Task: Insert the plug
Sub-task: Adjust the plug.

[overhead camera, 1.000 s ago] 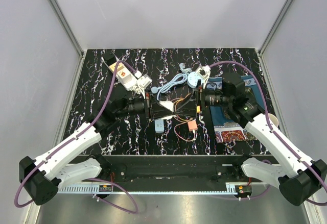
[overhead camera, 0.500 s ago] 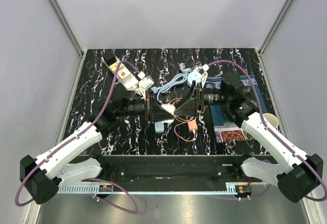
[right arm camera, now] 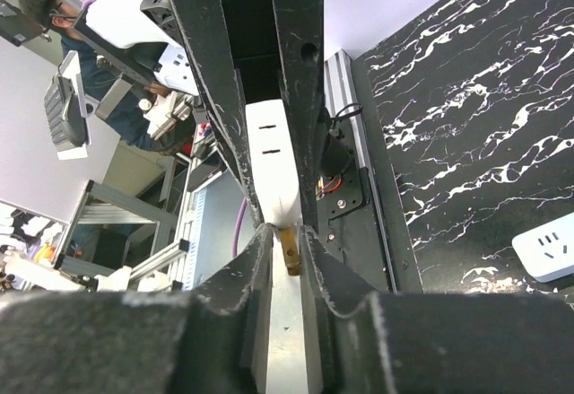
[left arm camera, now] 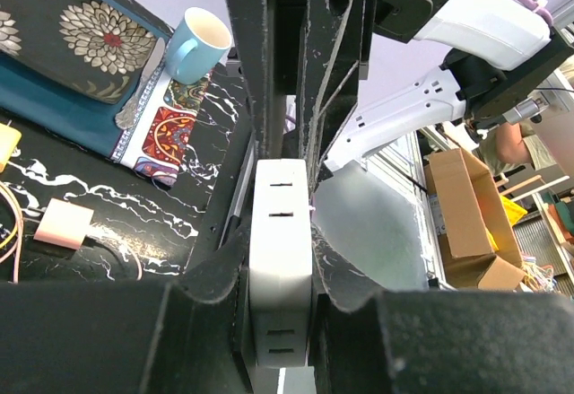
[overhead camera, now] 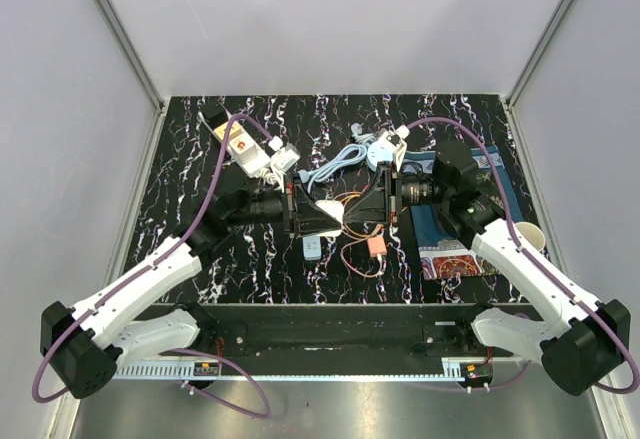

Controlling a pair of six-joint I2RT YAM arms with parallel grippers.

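Left claw [left arm camera: 281,273] was clamped flat on the white plug [left arm camera: 281,223], pads on its two broad faces. The plug was held up over the middle of the table [overhead camera: 200,259], between the two arms, well apart from the power strip [overhead camera: 243,147] at the far left.

Right claw [right arm camera: 287,232] faced it head-on. Its fingers [right arm camera: 258,259] stood narrow on either side of the plug's far end, where a brass pin [right arm camera: 289,252] sticks out. From the right wrist view there was little or no gap, but I couldn't tell whether those pads were actually bearing on it.

My read on the step is a mid-air handover or re-grip with both claws on one plug. Insertion hadn't started, so the task was early.

What the next move called for:
- Get the right grip firm on the plug body, not on the pin, or the pin ends up covered.
- Only then let one claw go, since releasing early would drop the plug into the loose cables [overhead camera: 345,229] below.
- Carry it far-left to the strip and square the pins to a free socket before pushing.
- The strip looked loose on the table, so the spare claw should probably brace it.
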